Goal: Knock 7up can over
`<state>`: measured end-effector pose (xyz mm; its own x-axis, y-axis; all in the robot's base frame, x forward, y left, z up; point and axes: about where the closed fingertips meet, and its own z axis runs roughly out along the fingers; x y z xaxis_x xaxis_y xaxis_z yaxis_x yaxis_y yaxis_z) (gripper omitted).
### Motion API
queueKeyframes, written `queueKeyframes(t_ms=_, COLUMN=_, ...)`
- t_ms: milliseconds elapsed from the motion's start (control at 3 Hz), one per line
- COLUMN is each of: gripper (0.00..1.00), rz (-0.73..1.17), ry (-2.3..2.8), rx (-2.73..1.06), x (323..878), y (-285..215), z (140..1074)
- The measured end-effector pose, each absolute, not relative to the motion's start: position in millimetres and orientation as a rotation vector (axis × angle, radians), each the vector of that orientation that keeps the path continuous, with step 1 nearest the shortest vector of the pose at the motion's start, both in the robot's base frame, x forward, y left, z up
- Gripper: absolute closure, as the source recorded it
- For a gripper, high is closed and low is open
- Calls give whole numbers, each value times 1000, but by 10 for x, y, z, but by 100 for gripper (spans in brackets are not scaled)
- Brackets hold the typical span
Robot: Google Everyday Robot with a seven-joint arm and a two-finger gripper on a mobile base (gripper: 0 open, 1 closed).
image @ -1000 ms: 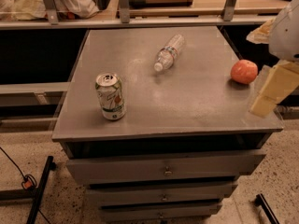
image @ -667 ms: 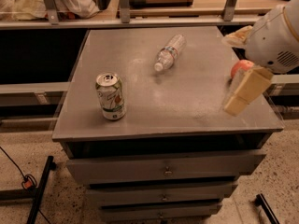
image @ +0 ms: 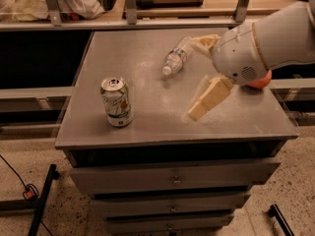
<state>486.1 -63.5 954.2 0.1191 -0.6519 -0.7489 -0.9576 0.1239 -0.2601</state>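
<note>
The 7up can [image: 116,102] stands upright on the grey cabinet top [image: 147,127], near its front left. It is pale with green lettering, a red spot and a silver pull-tab top. My gripper [image: 193,77] hangs over the right half of the top, to the right of the can and well apart from it. Its two tan fingers are spread wide, one [image: 206,100] pointing down-left toward the front and the other near the bottle's base. It holds nothing.
A clear plastic water bottle [image: 176,58] lies on its side at the back middle. An orange fruit [image: 259,81] shows partly behind the arm at the right edge. A shelf rail with clutter runs behind; drawers sit below the top.
The arm has swung in from the right edge toward the middle of the top, closing the gap to the can. The can and bottle have not moved.
</note>
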Motion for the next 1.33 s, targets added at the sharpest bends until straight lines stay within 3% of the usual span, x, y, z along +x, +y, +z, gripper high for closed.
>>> queueKeyframes(t_ms=1333, gripper=0, rz=812, ry=1454, rx=-1546, x=5159, y=557, z=9122)
